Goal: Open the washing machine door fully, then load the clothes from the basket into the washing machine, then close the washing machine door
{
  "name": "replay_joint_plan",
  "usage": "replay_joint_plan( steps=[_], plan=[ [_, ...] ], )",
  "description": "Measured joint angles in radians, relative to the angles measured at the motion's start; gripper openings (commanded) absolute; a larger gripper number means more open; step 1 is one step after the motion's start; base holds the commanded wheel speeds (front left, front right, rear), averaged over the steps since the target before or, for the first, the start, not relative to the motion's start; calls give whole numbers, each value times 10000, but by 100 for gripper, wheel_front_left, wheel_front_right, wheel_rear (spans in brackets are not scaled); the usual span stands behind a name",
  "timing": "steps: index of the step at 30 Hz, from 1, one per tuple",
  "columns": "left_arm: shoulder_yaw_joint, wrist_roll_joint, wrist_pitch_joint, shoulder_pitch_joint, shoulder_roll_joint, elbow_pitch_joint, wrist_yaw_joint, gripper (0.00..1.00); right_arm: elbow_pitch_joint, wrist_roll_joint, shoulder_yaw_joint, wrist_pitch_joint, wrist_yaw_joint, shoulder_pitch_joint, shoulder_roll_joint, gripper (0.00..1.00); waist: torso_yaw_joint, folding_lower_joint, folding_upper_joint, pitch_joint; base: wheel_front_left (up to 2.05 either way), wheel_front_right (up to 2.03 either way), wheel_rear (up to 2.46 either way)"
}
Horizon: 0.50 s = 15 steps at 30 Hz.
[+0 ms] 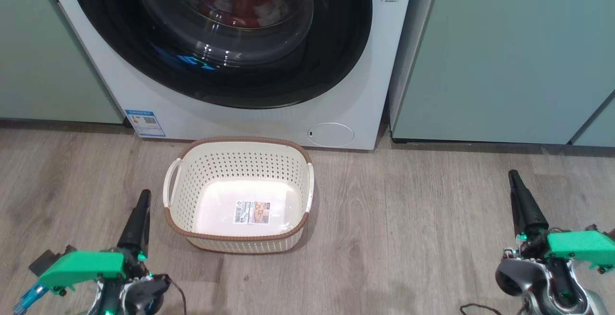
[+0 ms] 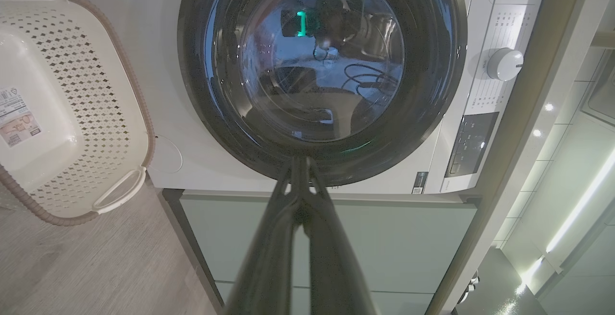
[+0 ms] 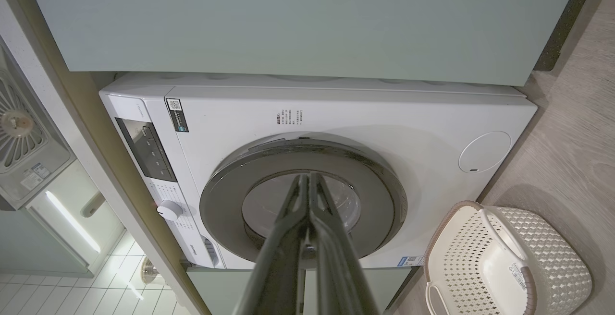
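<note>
The washing machine door (image 1: 226,27) sat flush against the front of the washing machine (image 1: 269,123), with no gap visible at its black rim. Red fabric with pale patches, judged to be the clothes (image 1: 240,0), showed behind the glass. The basket (image 1: 240,140) stood on the floor (image 1: 408,209) just in front of the machine, below the door, presumably to keep the transfer path short. It held only its label sticker (image 1: 252,212). By this layout, all three steps appeared complete.

The left tool (image 1: 144,194) sat beside the basket, apart from it, fingers pressed together and gripping nothing. The right tool (image 1: 513,175) sat well apart on the opposite side, likewise closed and empty. Neither touched the door, which suggested a parked posture.
</note>
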Motion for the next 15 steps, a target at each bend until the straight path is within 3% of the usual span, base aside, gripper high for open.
replay_joint_plan(
  steps=[15],
  plan=[
    [19, 2, 40, -1, -33, 2, 0, 0, 2, -75, -13, 2, 0, 0, 4, 0, 0, 0, 0, 0, 0, 0, 0]
  ],
)
